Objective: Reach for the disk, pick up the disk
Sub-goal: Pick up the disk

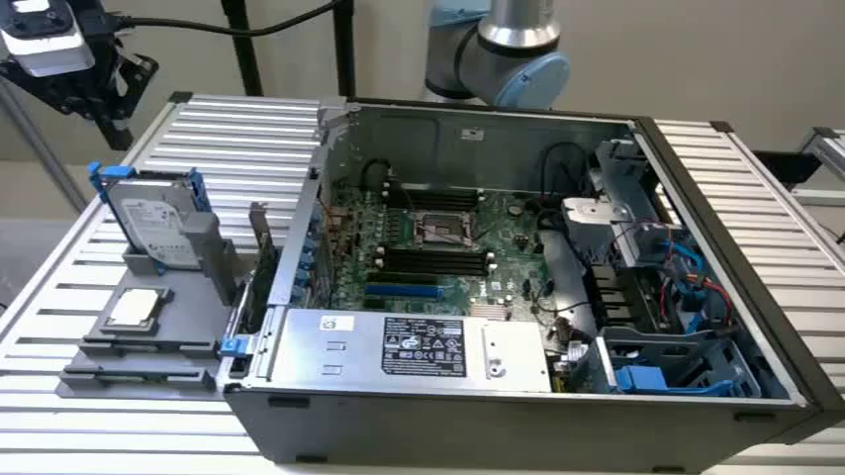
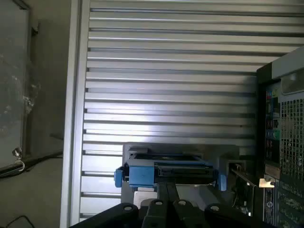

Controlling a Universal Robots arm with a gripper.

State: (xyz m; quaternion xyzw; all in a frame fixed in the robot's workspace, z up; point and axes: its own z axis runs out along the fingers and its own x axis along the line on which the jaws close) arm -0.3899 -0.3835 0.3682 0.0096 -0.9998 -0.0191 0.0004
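In the exterior view the pincer [image 1: 113, 124] hangs above the far corner of the slatted table [image 1: 251, 139], at about 10 o'clock in the picture, and its upper body is cut off by the frame's edge. The disk [image 1: 156, 220] is well apart from it, at about 5 o'clock from the fingertips. It stands upright with its white label facing outward and blue rails along its sides. In the wrist view the pincer [image 2: 166, 190] is narrow, its fingertips close together with nothing held, and the disk [image 2: 166, 172] shows edge-on past them.

The disk sits in a slot of a grey holder [image 1: 201, 259], which hides its lower part. At 6 o'clock from it, a small square chip [image 1: 133, 309] lies in a grey tray [image 1: 133, 374].

At 3 o'clock from the holder is an open computer case [image 1: 528, 435]. It holds a green motherboard [image 1: 436, 247], a silver box [image 1: 410, 346] with a black label along the near wall, and blue cables [image 1: 694, 277] at its 3 o'clock end. The cables are tangled and hard to make out. The arm [image 1: 509, 49] rises behind the case at 12 o'clock.
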